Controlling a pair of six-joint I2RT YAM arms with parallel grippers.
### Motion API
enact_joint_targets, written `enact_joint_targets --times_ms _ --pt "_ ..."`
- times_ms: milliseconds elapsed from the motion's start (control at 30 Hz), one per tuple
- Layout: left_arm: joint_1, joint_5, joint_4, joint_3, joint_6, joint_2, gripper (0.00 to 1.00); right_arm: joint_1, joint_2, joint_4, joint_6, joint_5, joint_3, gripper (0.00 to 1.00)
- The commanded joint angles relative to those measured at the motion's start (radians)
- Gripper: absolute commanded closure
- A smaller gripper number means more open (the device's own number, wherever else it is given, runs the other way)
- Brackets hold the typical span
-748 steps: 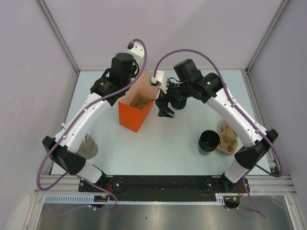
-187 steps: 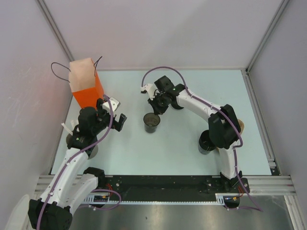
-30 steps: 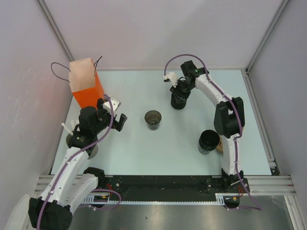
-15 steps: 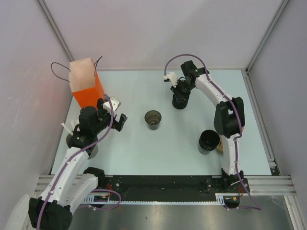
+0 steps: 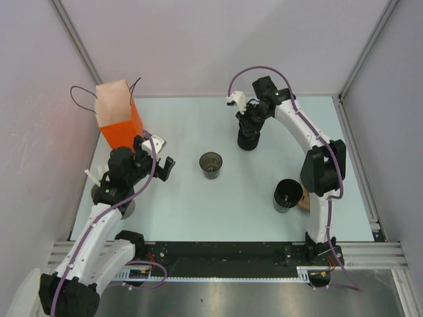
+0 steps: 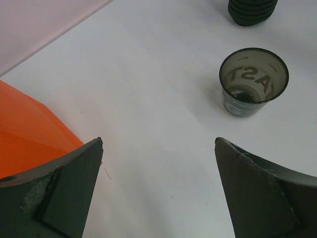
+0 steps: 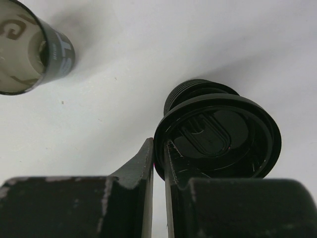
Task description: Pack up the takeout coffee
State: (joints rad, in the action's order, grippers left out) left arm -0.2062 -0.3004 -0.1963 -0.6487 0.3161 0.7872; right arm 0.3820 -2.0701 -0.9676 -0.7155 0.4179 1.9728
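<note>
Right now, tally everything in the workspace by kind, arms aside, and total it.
Cups: 3 (lettered dark cup, wide black cup, grey cup at left)
Orange bag: 1
Stack of black lids: 1
Black lid pinched by the right pincer: 1
Tan cardboard holder, partly hidden: 1
Total: 7

A: Where can a tool fit on the bench [image 5: 218, 211]?
B: The low middle of the top view is bare. The left tool [image 6: 156, 148] is open wide, with bare bench from it to the small cup [image 5: 211, 164].
A: What blocks the way?
B: The orange bag [image 5: 117, 117] at upper left. The stack of lids [image 5: 248, 141] at upper middle, with the right tool [image 7: 159, 148] above it pinching a lid [image 7: 218, 134]. The wide black cup [image 5: 287, 195] at lower right.
</note>
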Motion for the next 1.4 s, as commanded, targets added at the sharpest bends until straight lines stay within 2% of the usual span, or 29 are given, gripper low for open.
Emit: enact_joint_targets --times_ms 0,267,500,567,800,933,967,1100,1300,1333,1367 --pt "0.004 -0.037 0.024 0.012 0.028 -0.029 0.0 0.014 0.106 -0.006 0.039 0.054 0.037 0.87" --pt "0.004 -0.089 0.026 0.032 0.084 -0.074 0.0 0.043 0.24 -0.077 0.064 0.249 -0.012 0.87" --pt "0.002 -0.124 0.026 -0.012 0.126 -0.098 0.0 0.161 0.353 -0.223 0.013 0.323 -0.029 0.87" --pt "0.002 -0.176 0.012 -0.041 0.15 -0.095 0.0 0.196 0.395 -0.284 -0.031 0.335 -0.046 0.87" --pt "0.001 -0.584 -0.135 -0.144 0.417 -0.033 0.0 0.308 0.501 -0.529 -0.234 0.473 -0.086 0.86" --pt "0.002 -0.827 -0.147 -0.198 0.426 0.001 0.0 0.33 0.576 -0.548 -0.288 0.544 -0.138 0.86" --pt "0.002 -0.944 -0.138 -0.201 0.423 0.015 0.0 0.33 0.584 -0.546 -0.291 0.57 -0.143 0.86" --pt "-0.002 -1.11 0.013 -0.181 0.334 0.058 0.0 0.328 0.591 -0.546 -0.298 0.624 -0.157 0.86" --pt "-0.032 -1.129 -0.19 -0.268 0.621 0.164 0.0 0.345 0.591 -0.546 -0.318 0.708 -0.19 0.86" --pt "-0.038 -1.138 -0.28 -0.304 0.674 0.175 0.0 0.351 0.588 -0.546 -0.318 0.716 -0.19 0.86" --pt "-0.053 -1.145 -0.361 -0.325 0.837 0.188 0.0 0.356 0.576 -0.545 -0.32 0.719 -0.189 0.86"
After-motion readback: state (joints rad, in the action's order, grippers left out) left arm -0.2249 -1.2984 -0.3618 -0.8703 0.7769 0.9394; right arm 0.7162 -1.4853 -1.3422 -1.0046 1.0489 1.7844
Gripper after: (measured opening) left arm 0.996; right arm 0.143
